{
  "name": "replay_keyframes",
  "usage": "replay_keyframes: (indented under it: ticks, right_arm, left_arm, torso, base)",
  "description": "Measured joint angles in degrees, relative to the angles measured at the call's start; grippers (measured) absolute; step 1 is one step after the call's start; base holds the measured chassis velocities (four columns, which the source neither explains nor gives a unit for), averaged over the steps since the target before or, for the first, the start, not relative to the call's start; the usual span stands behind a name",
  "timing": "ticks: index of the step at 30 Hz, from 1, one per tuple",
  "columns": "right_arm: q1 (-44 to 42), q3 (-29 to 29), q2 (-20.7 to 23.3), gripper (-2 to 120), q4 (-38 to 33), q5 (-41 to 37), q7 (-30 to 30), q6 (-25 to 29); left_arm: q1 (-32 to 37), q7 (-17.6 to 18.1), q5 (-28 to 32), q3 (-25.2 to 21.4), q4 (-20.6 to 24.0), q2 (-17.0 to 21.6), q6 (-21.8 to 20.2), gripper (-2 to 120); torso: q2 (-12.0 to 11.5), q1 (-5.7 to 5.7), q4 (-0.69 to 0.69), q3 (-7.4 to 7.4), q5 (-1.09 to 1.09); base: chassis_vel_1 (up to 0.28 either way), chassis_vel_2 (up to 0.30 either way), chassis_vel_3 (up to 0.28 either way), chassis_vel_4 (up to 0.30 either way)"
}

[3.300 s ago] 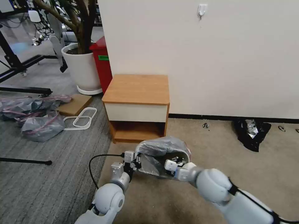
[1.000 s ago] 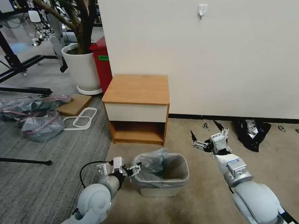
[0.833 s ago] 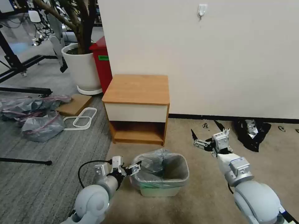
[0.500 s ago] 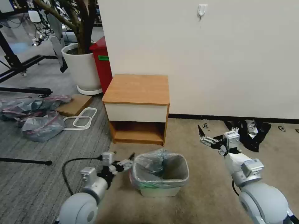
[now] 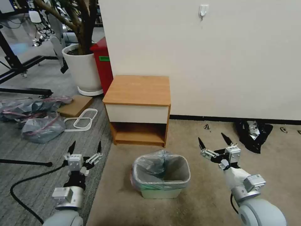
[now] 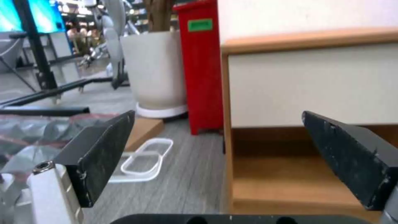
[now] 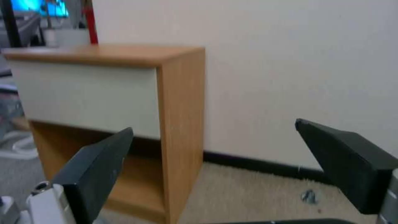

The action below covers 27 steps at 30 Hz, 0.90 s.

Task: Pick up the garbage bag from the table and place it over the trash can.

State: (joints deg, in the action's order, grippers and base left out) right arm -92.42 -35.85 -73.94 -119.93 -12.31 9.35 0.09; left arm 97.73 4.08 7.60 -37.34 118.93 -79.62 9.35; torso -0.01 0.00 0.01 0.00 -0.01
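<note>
I'm seeing even, bright indoor light with soft shadows under the trash can (image 5: 161,192); both wrist views are looking blurry, and the far-left room is glaring slightly.

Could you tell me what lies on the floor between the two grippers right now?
In the head view, the trash can, lined with the garbage bag, stands on the carpet between the open left gripper and open right gripper.
</note>
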Motion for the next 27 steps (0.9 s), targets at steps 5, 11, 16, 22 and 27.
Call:
replay_keyframes:
  ticks: [5,11,16,22,27]
  right_arm:
    - [0.4,-0.3,-0.7,100,1.3,1.7,1.0,-1.0]
    - [1.1,-0.3,-1.5,100,3.1,3.0,-0.5,-1.3]
    - [1.8,-0.1,-2.1,100,5.4,3.9,-2.6,0.2]
    - [1.8,0.1,-2.5,100,6.5,3.9,-3.9,1.8]
    - [1.7,0.1,-2.8,100,7.2,3.7,-5.0,3.0]
  left_arm:
    - [-0.6,0.0,0.0,0.5,-1.8,-0.6,0.6,100]
    - [-1.6,-0.2,0.1,1.5,-4.2,-1.2,1.3,100]
    - [-2.2,-0.2,0.0,2.1,-5.9,-1.9,2.5,100]
    - [-2.4,-0.2,0.0,2.3,-6.4,-2.2,3.1,100]
    - [-2.4,-0.7,0.1,2.4,-6.7,-2.4,3.4,100]
  torso:
    - [0.0,0.00,-0.01,0.00,0.00]
    - [0.0,0.00,-0.01,0.00,0.01]
    - [0.0,0.00,0.00,0.00,0.01]
    - [0.0,0.00,-0.01,0.00,0.01]
    - [0.0,0.00,-0.01,0.00,0.01]
  base:
    - [0.000,0.000,0.000,0.000]
    - [0.000,0.000,0.000,0.000]
    - [0.000,0.000,0.000,0.000]
    - [0.000,0.000,0.000,0.000]
    - [0.000,0.000,0.000,0.000]
